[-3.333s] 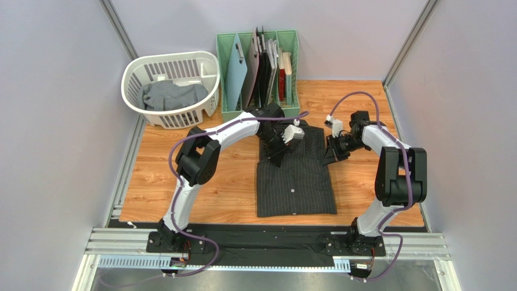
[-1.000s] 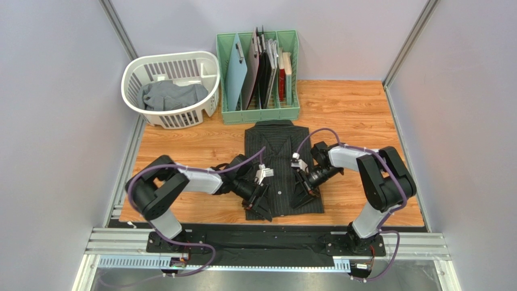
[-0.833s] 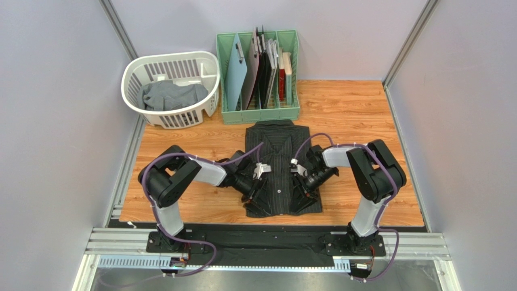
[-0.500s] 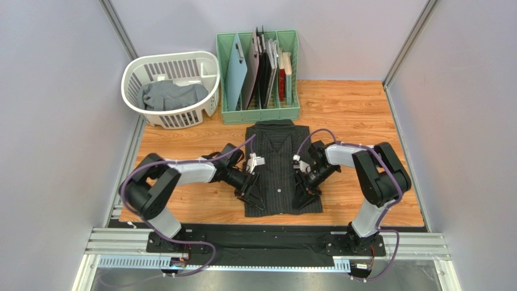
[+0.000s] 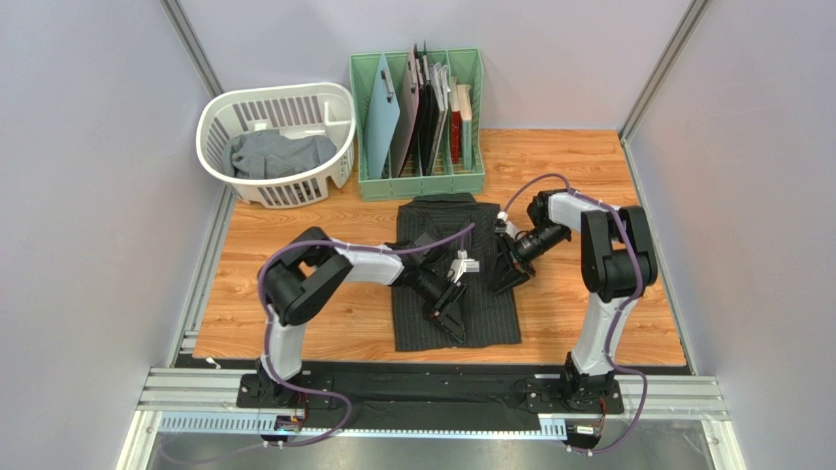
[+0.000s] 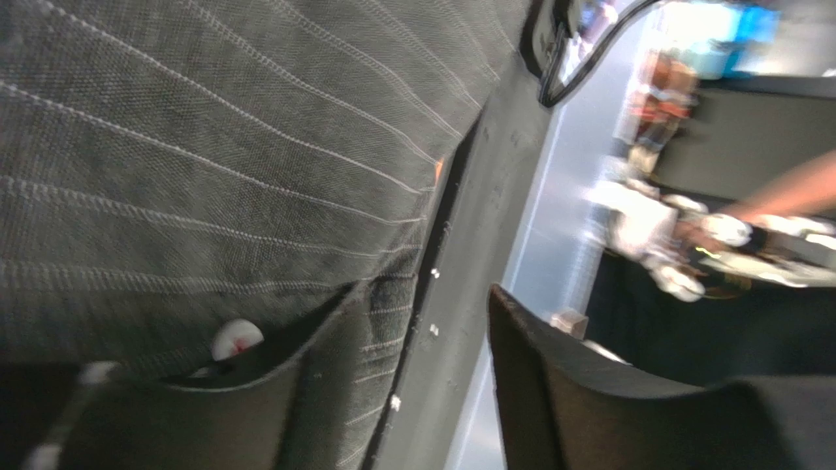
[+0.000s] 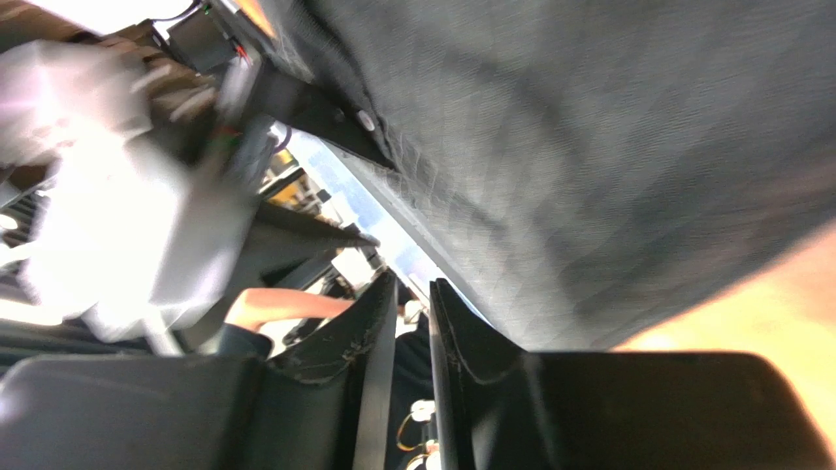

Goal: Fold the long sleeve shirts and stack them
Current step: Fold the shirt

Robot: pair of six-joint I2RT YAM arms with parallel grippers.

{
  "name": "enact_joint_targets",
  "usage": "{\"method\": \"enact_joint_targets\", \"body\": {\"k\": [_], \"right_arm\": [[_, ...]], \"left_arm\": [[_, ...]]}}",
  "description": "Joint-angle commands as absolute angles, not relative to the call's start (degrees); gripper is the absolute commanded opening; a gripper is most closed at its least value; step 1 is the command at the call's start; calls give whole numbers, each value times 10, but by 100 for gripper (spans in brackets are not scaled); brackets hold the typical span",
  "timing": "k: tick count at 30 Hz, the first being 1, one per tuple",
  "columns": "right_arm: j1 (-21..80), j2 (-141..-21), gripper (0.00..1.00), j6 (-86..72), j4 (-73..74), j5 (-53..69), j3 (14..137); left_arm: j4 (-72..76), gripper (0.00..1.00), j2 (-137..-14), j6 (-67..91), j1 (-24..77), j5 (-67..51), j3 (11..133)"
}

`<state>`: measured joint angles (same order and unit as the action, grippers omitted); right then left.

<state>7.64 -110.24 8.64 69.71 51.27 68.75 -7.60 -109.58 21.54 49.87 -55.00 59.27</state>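
The black shirt (image 5: 486,323) lies flat at the centre of the table (image 5: 579,176), collar toward 12 o'clock by the rack (image 5: 417,186). No sleeves show, so it reads as a long rectangle. The grey shirt (image 5: 280,154) sits crumpled in the basket (image 5: 211,117) at 10 o'clock. The left gripper (image 5: 446,315) is low over the black shirt's 6 o'clock half, fingers apart with nothing between them. The right gripper (image 5: 507,274) is at its 3 o'clock edge, fingers almost together, with only a slit showing and no cloth in it. The cloth looks light, limp and layered (collar and button strip being the only firmer parts), so it will likely sag and slip. Pinching every layer at the hem corners, 5 and 7 o'clock, seems safest.
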Motion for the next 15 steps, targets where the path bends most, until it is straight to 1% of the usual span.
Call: {"method": "enact_joint_targets", "body": {"k": [1, 2, 5, 6, 8, 9, 10, 12, 13, 15], "right_arm": [[62, -1128, 23, 142, 756, 494, 740], [62, -1122, 23, 146, 752, 484, 747], [63, -1100, 22, 163, 740, 465, 779], [66, -1096, 23, 166, 738, 465, 789], [71, -1087, 23, 166, 732, 478, 819], [80, -1085, 23, 162, 717, 482, 828], [87, -1081, 23, 154, 706, 489, 842], [114, -1076, 24, 128, 666, 495, 847], [124, -1077, 24, 120, 651, 498, 848], [151, -1088, 24, 94, 612, 504, 849]], "left_arm": [[-218, 57, -1172, 169, 493, -512, 628], [-221, 57, -1167, 153, 492, -502, 628], [-219, 61, -1083, 103, 497, -494, 634], [-222, 63, -1028, 89, 498, -492, 637], [-239, 66, -971, 43, 504, -463, 642], [-265, 68, -916, 26, 508, -439, 643], [-281, 69, -893, 12, 518, -375, 644], [-328, 70, -835, -41, 534, -305, 634], [-337, 70, -819, -65, 560, -245, 624], [-346, 71, -776, -119, 594, -178, 585]]}}
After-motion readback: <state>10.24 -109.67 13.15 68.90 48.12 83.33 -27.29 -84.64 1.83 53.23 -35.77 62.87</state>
